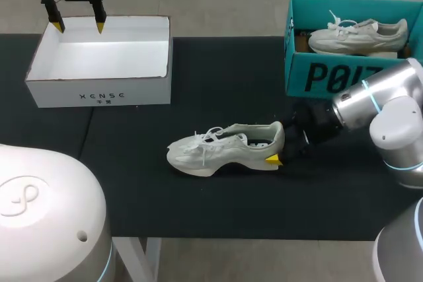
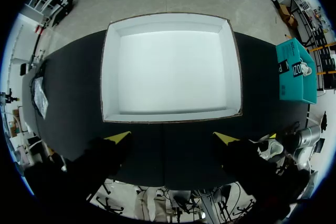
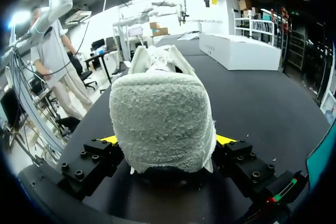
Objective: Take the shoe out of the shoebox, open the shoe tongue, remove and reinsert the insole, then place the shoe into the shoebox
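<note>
The left arm comes in at the upper left of the head view and holds its left gripper (image 1: 79,27) pointing straight down above the near rim of the open white rectangular cardboard box (image 1: 99,64). The box stands at the upper left of the black table top (image 1: 218,209). The gripper's two yellow-tipped fingers are spread wide and grasp nothing. In the left wrist view the left gripper (image 2: 172,138) hangs over the black surface just beside the white box (image 2: 170,66), whose inside is bare.

The right arm (image 1: 377,107) enters from the right edge of the head view and reaches low across the table toward the middle. Its right gripper (image 3: 168,141) is clamped on the heel of the off-white knitted lace-up shoe (image 1: 225,150), one yellow fingertip (image 3: 110,140) pressed to each side of the heel. The shoe rests on its sole at the centre of the table, toe toward the left of the frame and heel toward the right arm. In the right wrist view the shoe (image 3: 160,119) stretches away ahead of the fingers.

At the upper right stands a teal cardboard shoebox (image 1: 330,77), well apart from the white box, with a second pale shoe (image 1: 357,34) lying inside it.
</note>
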Motion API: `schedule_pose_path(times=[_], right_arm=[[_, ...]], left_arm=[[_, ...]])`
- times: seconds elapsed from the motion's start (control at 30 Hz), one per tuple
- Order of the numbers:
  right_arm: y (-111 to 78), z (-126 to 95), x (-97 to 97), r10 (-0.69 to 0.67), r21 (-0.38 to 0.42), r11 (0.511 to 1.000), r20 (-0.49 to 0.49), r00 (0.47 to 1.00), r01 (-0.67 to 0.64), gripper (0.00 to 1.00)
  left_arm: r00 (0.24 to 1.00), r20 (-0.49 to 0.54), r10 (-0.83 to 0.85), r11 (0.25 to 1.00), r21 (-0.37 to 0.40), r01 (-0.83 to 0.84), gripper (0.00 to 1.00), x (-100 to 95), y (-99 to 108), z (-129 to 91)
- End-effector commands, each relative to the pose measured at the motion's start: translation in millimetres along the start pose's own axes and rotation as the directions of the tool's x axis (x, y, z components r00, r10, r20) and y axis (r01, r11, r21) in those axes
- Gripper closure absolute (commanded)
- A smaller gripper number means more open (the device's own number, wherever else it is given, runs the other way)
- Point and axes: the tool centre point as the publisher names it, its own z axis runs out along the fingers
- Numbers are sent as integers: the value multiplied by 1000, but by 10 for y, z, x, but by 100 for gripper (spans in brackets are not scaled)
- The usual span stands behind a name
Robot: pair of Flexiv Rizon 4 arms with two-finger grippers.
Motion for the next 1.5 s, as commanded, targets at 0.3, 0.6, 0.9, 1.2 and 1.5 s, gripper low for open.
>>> schedule_pose_path(times=[0.3,0.6,0.9,1.2,1.5], right_arm=[[-94,169,-29,12,-11,1000,-25,1000,-13,100],[-94,169,-29,12,-11,1000,-25,1000,-13,100],[-94,169,-29,12,-11,1000,-25,1000,-13,100],[-94,169,-29,12,-11,1000,-25,1000,-13,100],[-94,169,-29,12,-11,1000,-25,1000,-13,100]], left_arm=[[1000,1,0,1000,0,0,0,1,2,-1],[1000,1,0,1000,0,0,0,1,2,-1],[1000,1,0,1000,0,0,0,1,2,-1],[1000,1,0,1000,0,0,0,1,2,-1],[992,61,-108,994,-6,109,0,308,209,95]])
